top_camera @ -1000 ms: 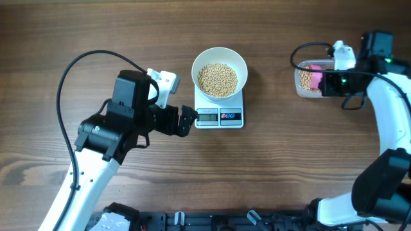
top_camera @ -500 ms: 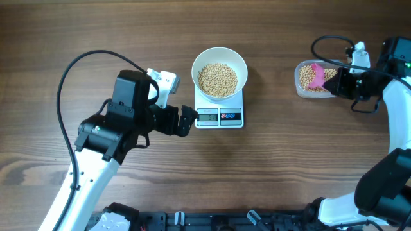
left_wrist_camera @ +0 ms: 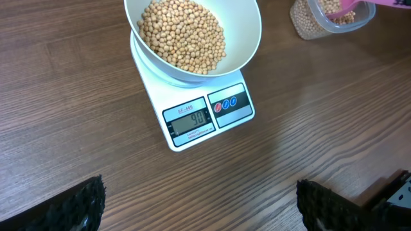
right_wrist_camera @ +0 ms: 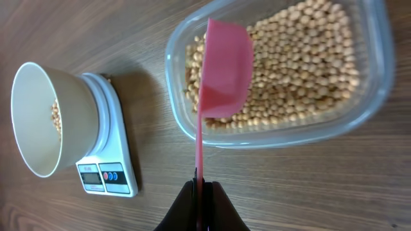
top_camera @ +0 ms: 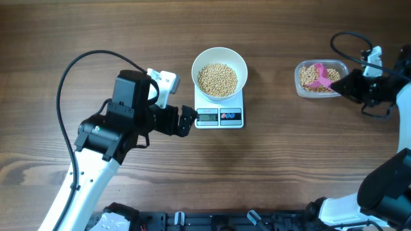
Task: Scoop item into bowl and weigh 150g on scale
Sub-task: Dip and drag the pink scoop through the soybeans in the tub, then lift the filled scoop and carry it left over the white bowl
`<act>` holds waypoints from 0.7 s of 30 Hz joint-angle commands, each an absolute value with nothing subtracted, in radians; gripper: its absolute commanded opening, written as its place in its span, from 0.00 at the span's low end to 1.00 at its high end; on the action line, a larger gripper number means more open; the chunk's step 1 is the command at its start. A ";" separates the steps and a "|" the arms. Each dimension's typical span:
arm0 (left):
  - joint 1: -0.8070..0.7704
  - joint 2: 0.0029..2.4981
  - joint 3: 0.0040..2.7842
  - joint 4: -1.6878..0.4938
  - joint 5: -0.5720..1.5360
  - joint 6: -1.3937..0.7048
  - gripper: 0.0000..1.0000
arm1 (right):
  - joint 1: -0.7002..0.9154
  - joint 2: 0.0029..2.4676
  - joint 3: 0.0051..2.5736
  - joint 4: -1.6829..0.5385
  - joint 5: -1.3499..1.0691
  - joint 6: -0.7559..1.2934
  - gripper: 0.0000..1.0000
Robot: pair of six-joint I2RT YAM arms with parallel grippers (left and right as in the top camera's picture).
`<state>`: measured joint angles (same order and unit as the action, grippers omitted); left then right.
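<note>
A white bowl (top_camera: 196, 66) with beige beans (top_camera: 217, 79) stands on the white scale (top_camera: 219, 117); its display (left_wrist_camera: 189, 119) seems to read 90. My left gripper (top_camera: 191, 122) hovers open just left of the scale, with its fingertips (left_wrist_camera: 74, 205) wide apart over bare wood. At the right, my right gripper (top_camera: 343, 82) is shut on the thin handle of a pink scoop (top_camera: 319, 76). The scoop's cup (right_wrist_camera: 225, 70) is turned on edge over the clear tub (right_wrist_camera: 379, 83) of beans (right_wrist_camera: 302, 64). Whether the cup holds beans is hidden.
The tub (top_camera: 299, 82) sits about a hand's width right of the bowl. A black cable (top_camera: 83, 64) loops behind the left arm. The right arm's white link (top_camera: 404, 109) runs down the table's right edge.
My right gripper has drawn back a little to the right, with the scoop still in its grip. The left arm, bowl and scale have not moved.
</note>
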<state>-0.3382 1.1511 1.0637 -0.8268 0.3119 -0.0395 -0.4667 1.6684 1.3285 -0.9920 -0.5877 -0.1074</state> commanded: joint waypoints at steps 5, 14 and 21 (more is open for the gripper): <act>-0.332 1.145 1.064 -0.827 0.321 -0.045 1.00 | -0.524 1.679 1.314 -0.997 -0.641 -0.101 0.04; -0.332 1.145 1.064 -0.827 0.321 -0.045 1.00 | -0.662 1.679 1.314 -1.019 -0.842 -0.105 0.04; -0.332 1.145 1.064 -0.827 0.321 -0.045 1.00 | -0.793 1.679 1.314 -1.082 -1.018 -0.179 0.04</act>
<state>-0.3382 1.1511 1.0637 -0.8268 0.3115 -0.0395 -0.7410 1.6684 1.3281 -1.0580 -0.8524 -0.1204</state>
